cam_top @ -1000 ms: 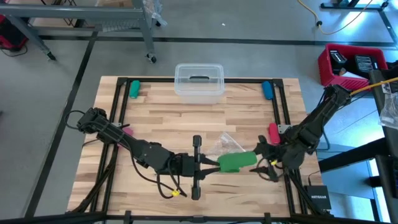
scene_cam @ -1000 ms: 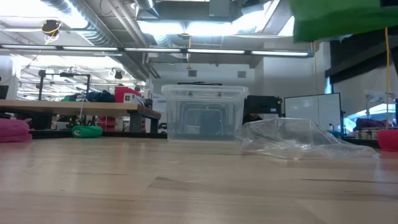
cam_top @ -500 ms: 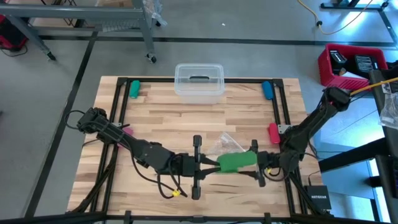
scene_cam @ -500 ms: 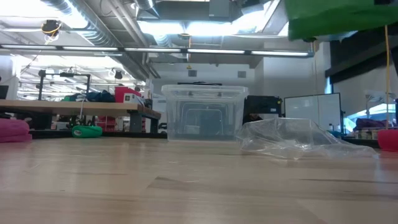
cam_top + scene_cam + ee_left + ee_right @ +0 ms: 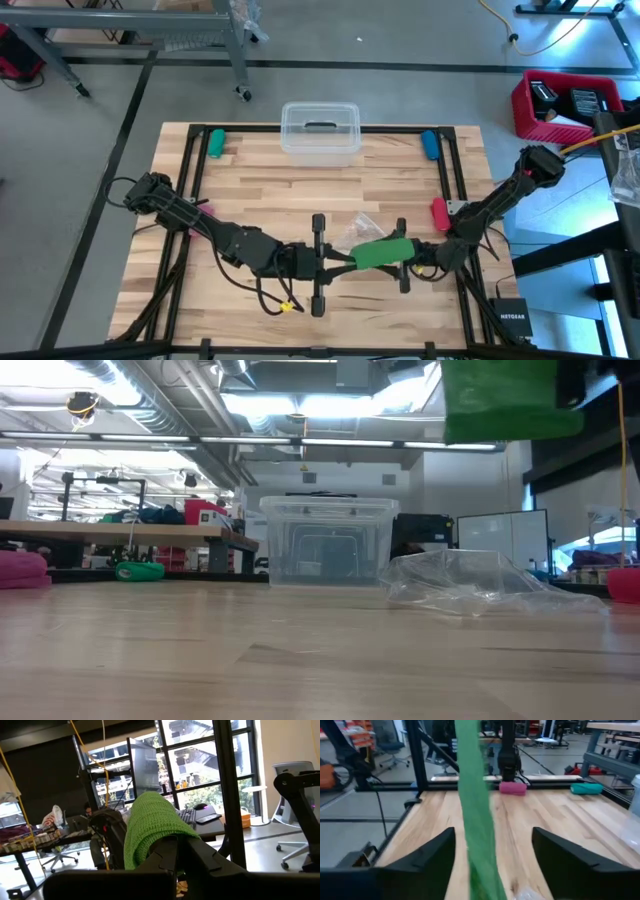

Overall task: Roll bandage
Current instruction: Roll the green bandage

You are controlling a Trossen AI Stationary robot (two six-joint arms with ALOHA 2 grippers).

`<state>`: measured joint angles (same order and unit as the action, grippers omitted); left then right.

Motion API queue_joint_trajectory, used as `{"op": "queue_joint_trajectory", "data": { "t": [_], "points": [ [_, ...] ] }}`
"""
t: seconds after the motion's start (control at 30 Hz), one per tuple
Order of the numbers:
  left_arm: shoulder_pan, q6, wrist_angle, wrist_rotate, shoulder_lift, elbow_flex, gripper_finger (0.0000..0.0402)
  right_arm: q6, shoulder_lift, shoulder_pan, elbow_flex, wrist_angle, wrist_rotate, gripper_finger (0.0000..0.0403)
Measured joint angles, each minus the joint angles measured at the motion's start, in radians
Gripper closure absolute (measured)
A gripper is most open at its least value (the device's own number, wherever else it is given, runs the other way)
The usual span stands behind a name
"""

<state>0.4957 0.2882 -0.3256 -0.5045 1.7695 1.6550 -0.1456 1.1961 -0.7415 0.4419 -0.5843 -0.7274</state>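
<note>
Item: bandage (image 5: 380,253), green strip, held above the table's near middle, clear of the wood, strung between my two arms.

Left gripper (image 5: 335,263): clenched on one end of the strip; cloth drapes over my fingers (image 5: 170,851).

Right gripper (image 5: 404,258): jaws spread, one either side of the free end; no hold yet.

Handling note, my judgement: close squarely across the full width before turning, keep the strip taut and level, or the roll winds crooked.

Nearby: plastic bag (image 5: 362,230), box (image 5: 320,131).
</note>
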Motion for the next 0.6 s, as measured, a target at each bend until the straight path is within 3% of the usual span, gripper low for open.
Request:
{"op": "queue_joint_trajectory", "data": {
  "t": [0.27, 0.43, 0.6],
  "points": [
    [0.000, 0.005, 0.000, 0.000, 0.000, 0.000, 0.0391, 0.046, 0.004, 0.044, 0.000, -0.023, 0.107, 0.0275],
    [0.000, 0.015, 0.000, 0.000, 0.000, 0.000, 0.0391, 0.084, 0.005, 0.046, 0.000, -0.020, 0.118, 0.0380],
    [0.016, 0.083, 0.007, -0.009, -0.027, 0.016, 0.0391, 0.102, 0.005, -0.022, 0.000, -0.016, 0.027, 0.0385]
  ]
}}
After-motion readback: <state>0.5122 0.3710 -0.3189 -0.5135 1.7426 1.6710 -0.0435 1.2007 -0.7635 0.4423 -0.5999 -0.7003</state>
